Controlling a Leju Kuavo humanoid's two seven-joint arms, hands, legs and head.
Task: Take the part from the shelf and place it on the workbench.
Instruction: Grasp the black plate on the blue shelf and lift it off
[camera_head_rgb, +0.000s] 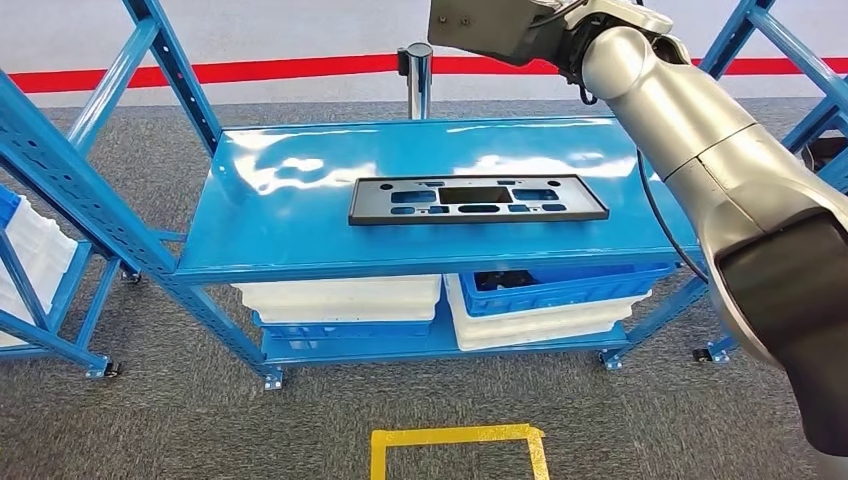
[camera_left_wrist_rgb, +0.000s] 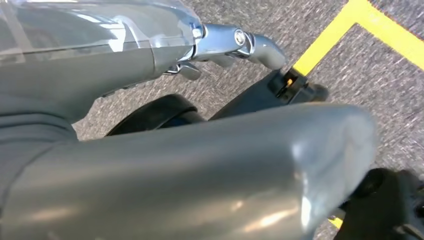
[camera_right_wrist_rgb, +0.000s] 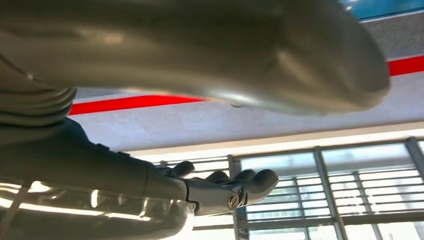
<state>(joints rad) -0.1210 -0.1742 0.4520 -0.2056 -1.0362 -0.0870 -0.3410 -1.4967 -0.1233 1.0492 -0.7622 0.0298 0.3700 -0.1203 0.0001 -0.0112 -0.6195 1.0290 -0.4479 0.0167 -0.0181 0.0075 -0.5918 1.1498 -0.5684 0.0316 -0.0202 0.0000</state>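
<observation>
Right hand (camera_right_wrist_rgb: 220, 192) raised high, fingers loosely extended, holding nothing; probably lifted to clear the shelf edge. Left hand (camera_left_wrist_rgb: 235, 47) hangs empty, fingers apart. Black part (camera_head_rgb: 477, 198) lies flat on shelf (camera_head_rgb: 300, 160), untouched.

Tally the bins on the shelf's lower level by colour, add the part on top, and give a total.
White bins: 2
Blue bins: 2
Black part: 1
Total: 5
</observation>
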